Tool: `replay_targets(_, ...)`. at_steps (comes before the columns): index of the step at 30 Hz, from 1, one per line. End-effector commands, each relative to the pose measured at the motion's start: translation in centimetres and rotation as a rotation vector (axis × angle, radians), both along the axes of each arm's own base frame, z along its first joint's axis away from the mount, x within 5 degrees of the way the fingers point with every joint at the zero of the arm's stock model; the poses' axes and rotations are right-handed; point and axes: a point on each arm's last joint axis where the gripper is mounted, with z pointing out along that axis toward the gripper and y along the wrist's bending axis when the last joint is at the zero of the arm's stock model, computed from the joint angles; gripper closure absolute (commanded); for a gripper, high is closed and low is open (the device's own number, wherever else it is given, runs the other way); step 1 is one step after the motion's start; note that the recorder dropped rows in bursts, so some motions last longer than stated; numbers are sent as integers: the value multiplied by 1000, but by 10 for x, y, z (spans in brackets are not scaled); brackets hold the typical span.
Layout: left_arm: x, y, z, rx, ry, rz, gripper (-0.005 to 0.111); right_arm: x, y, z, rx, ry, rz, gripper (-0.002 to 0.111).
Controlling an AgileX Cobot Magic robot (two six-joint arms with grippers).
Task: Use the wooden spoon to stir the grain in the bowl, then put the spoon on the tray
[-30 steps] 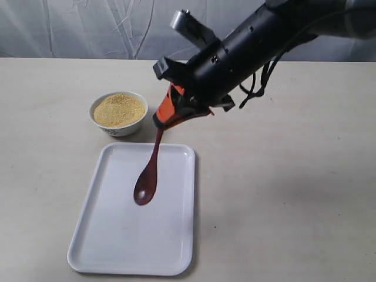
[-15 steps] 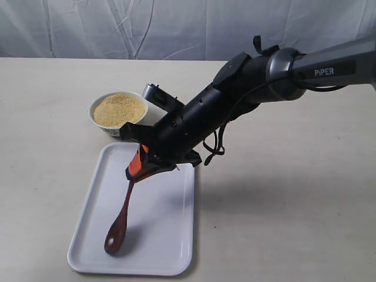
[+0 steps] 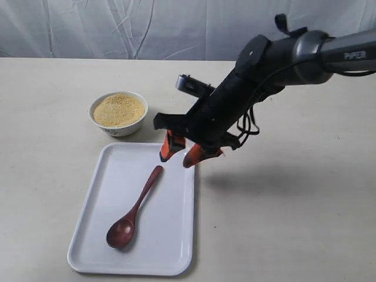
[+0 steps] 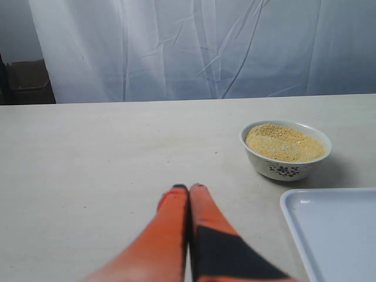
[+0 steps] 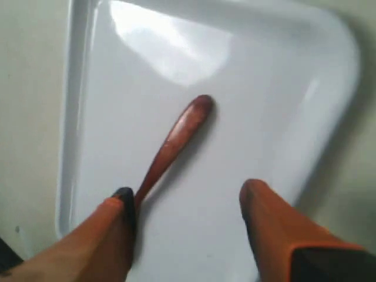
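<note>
The only legible marking is the pale word "PiPER" (image 3: 355,55) on the right arm's grey link (image 3: 320,50), above the counter's far right corner.

A pale beige table (image 3: 305,223) fills most of the exterior view, its surface matt and plain. Across the top of the frame hangs a creased white curtain (image 3: 88,29), which meets the table's far edge. In the left wrist view the same curtain ends beside a dark gap (image 4: 23,82). Light is even and diffuse; shadows on the table are soft.
</note>
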Motion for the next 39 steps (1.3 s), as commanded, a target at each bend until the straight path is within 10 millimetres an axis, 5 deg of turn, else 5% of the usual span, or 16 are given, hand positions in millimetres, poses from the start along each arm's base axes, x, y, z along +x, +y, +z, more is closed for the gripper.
replay_targets(1,0,0,0,1,-8,-2,107,3,-44,39,-170,-72,-51,57)
replay_targets(5,0,0,0,1,-8,-2,107,-28,-92,79,-415,-276,-47,103)
replay_targets(6,0,0,0,1,-8,-2,107,-45,-106,91,-448,-361,-44,107)
replay_targets(11,0,0,0,1,-8,-2,107,-121,-166,125,-327,-730,-249,106)
replay_targets(14,0,0,0,1,-8,-2,107,-164,-181,123,-238,-984,-284,106)
replay_targets(18,0,0,0,1,-8,-2,107,-210,-197,112,-229,-1033,-289,106)
replay_targets(30,0,0,0,1,-8,-2,107,-267,-218,129,-134,-1189,-389,106)
replay_targets(39,0,0,0,1,-8,-2,107,-289,-230,136,-180,-1307,-602,106)
